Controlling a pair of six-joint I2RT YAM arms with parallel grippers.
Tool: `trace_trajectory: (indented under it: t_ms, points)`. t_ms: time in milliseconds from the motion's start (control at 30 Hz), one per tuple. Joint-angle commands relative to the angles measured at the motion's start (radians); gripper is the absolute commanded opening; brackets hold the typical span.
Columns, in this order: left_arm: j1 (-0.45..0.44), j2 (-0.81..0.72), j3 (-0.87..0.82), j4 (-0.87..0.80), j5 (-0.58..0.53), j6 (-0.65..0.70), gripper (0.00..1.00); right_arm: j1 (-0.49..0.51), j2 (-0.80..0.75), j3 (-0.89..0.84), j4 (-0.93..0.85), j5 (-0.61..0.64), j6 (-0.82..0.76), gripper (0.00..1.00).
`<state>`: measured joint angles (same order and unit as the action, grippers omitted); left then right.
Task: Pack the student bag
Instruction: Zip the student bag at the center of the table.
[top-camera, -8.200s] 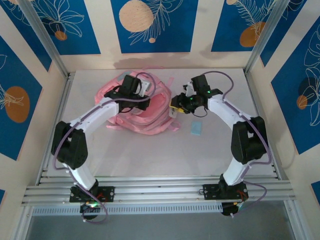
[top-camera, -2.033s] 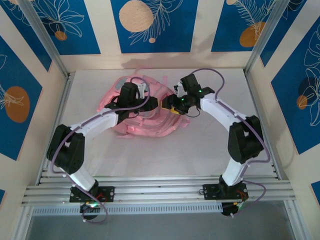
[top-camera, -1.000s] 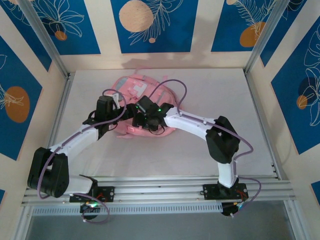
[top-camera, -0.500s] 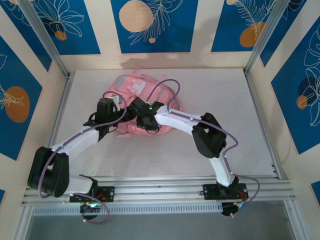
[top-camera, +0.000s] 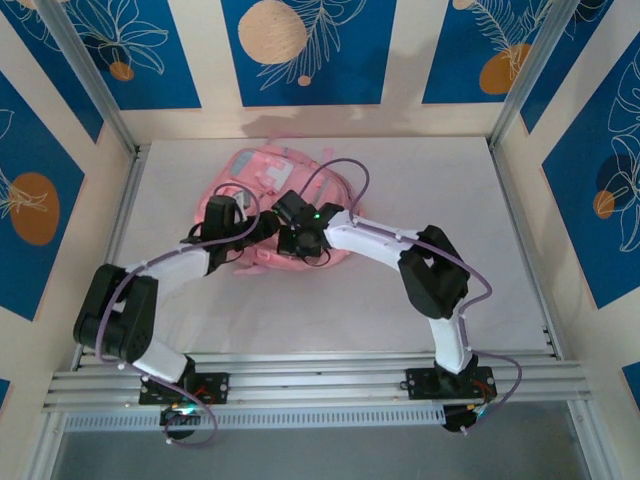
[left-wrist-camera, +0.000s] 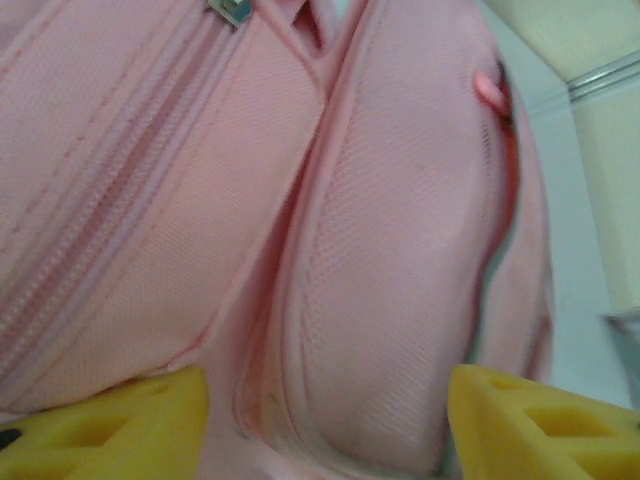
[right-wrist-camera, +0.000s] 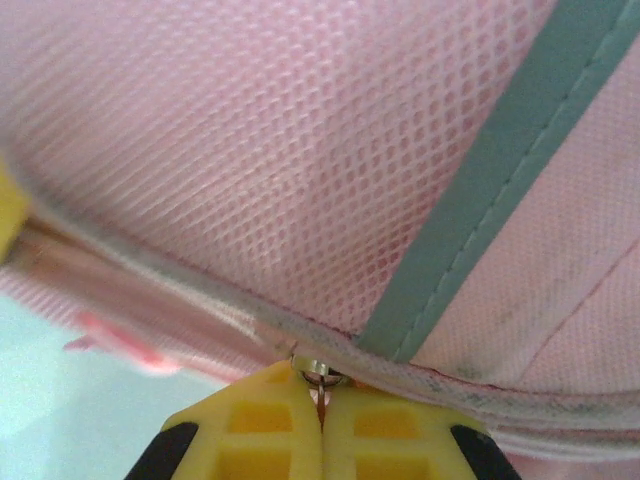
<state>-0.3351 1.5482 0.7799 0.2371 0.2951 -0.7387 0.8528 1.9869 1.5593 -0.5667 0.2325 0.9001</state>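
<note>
Well, nearest to me the white counter (top-camera: 300, 310) is flat and smooth. A bit further out lies the student bag (top-camera: 262, 172), on the counter left of the middle. Both my arms reach onto its near side.

My right gripper (right-wrist-camera: 320, 400) is squeezed tight shut on a tiny shiny bit at the bag's edge. I think that bit is the zip pull (right-wrist-camera: 318, 377). My left gripper (left-wrist-camera: 330, 420) has its yellow fingers (left-wrist-camera: 130, 415) wide apart, one on each side of a puffy pink pocket (left-wrist-camera: 390, 260). It grips nothing.

I think the bag is light and very soft. It will sag and fold if I lift it by one spot, and loose cloth could slide out of a pinch. The good places to hold look like the zip pull, the thick sewn edges and a bunched-up fold of cloth. One gripper should hold the bag in place while the other tugs, or the whole bag will drag along the counter.

Up close the cloth is a fine pink weave with a long zip line (left-wrist-camera: 110, 230) sewn in. Next to it is pink mesh (right-wrist-camera: 250, 150) full of little holes, crossed by a smooth blue-grey trim (right-wrist-camera: 480, 190).

Furthest away stands the back wall (top-camera: 300, 50), blue with pale orange circles.
</note>
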Motion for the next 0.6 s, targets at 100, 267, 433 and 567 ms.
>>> trace_trajectory:
  t_ms: [100,267,433,567]
  points:
    - [-0.015,0.126,0.017,0.037,-0.037,0.0,0.05,-0.013,-0.088,-0.032,-0.04,-0.204,-0.185,0.0]
    - [-0.013,0.149,0.05,0.019,-0.074,0.04,0.0,-0.069,-0.09,-0.064,-0.198,-0.168,-0.412,0.0]
    - [0.0,0.178,0.068,-0.002,-0.083,0.064,0.0,-0.144,-0.104,-0.057,-0.381,-0.043,-0.617,0.0]
    - [0.013,0.19,0.092,-0.038,-0.099,0.101,0.0,-0.243,-0.137,-0.07,-0.43,-0.023,-0.656,0.0]
